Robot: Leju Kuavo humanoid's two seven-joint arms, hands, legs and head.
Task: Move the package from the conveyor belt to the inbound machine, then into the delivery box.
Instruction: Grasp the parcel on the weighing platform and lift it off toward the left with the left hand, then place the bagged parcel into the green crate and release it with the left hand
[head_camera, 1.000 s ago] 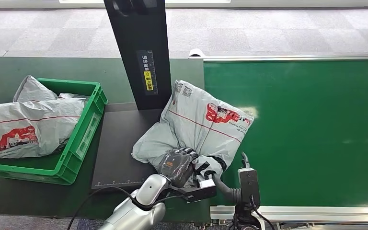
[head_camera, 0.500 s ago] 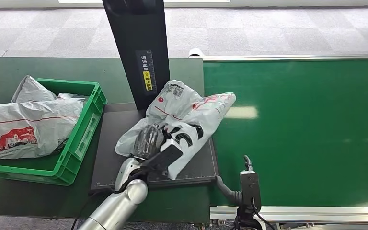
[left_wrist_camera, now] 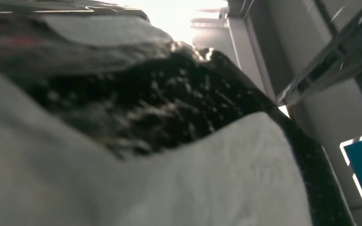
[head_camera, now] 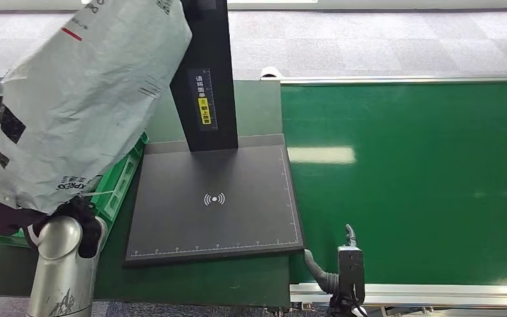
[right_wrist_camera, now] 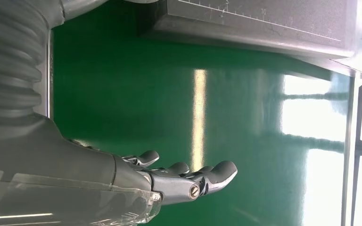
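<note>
1. While the grey courier package (head_camera: 86,92) is raised high above the green delivery crate (head_camera: 127,177), the step in hand reads as the last leg: scan plate to box.
2. Package position: lifted clear of everything, hanging over the crate and hiding most of it. The left arm (head_camera: 58,264) comes up beneath it.
3. Left hand: covered by the bag in the head view, and the left wrist view gives only blurred grey and black plastic pressed close. By judgement it grips the package; the fingers themselves cannot be made out.
4. Right hand (right_wrist_camera: 188,179): holding nothing, fingers extended and slightly apart over the green conveyor belt (head_camera: 409,178).
5. Inbound machine plate (head_camera: 214,198) lies bare, a wireless-scan symbol at its centre and ruler ticks along its edges.
6. Next move, by judgement: lower the bag further left so it drops inside the crate walls rather than catching the rim, then release.
7. Writing: package shows "XPRES" in part and large black lettering, incomplete. The black post (head_camera: 204,72) carries a Chinese label with a yellow tag, too small to read.
</note>
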